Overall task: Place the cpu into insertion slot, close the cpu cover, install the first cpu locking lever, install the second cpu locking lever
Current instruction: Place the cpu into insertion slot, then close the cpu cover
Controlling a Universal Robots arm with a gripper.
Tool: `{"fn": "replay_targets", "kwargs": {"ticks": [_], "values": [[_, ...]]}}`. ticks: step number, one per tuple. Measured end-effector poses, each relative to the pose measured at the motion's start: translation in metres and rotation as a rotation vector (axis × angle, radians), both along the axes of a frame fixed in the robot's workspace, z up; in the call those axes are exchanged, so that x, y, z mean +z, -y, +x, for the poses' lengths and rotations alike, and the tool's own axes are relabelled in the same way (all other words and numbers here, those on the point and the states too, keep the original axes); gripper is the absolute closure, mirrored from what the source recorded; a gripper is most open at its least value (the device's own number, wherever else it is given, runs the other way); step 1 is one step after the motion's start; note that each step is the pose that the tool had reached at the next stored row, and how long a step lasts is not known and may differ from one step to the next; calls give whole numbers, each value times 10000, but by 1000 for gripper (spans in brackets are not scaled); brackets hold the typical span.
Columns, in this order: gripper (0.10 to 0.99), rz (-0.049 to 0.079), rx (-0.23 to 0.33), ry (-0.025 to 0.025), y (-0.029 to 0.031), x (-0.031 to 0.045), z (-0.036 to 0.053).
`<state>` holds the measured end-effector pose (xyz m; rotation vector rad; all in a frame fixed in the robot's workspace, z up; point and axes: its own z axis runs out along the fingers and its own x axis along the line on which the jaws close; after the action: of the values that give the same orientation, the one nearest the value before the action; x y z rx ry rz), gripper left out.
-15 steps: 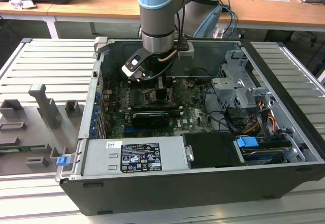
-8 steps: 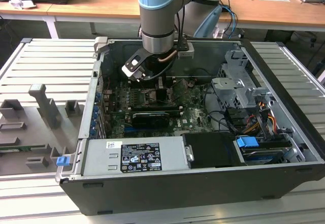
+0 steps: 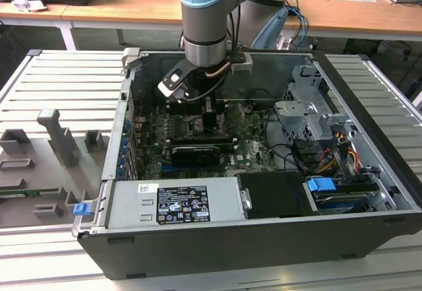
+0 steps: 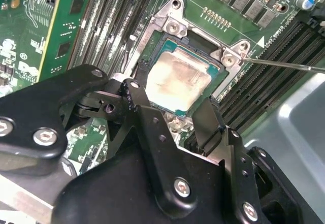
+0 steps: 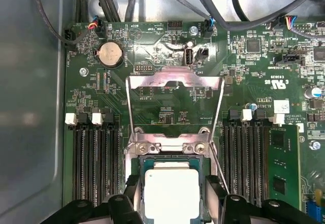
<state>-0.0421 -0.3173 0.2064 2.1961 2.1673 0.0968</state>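
Observation:
The cpu [image 5: 172, 196], a flat square chip with a pale metal top, lies in the insertion slot [image 5: 134, 170] on the green motherboard; the second wrist view shows the cpu [image 4: 177, 79] level in the slot. My gripper [image 5: 172, 188] straddles it, its black fingers [image 4: 136, 94] open just above two opposite edges, not touching the chip. The cpu cover [image 5: 175, 79], a silvery hinged frame, is swung back and open beyond the slot. Two thin locking levers [image 5: 129, 113] run along the cover's sides, unlatched. In the exterior view my gripper [image 3: 206, 109] reaches down into the open computer case.
Memory slots [image 5: 96, 168] flank the socket on both sides, and black cables [image 5: 117, 0] cross above the board. A grey power supply box [image 3: 175, 202] fills the case's near edge, with a drive cage [image 3: 310, 113] at the exterior view's right. Grey fixtures [image 3: 59, 139] stand outside the case.

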Motion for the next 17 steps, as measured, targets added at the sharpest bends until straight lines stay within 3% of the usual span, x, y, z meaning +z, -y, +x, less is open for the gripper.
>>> {"fn": "replay_targets", "kwargs": {"ticks": [5, 7, 13, 15, 17], "values": [[471, 0, 0, 0, 0, 60, 0], [980, -7, -15, 0, 11, 98, 0], [980, -9, -16, -1, 12, 122, 0], [980, -7, -16, 0, 11, 166, 0], [980, -5, -15, -42, 11, 191, 21]]}}
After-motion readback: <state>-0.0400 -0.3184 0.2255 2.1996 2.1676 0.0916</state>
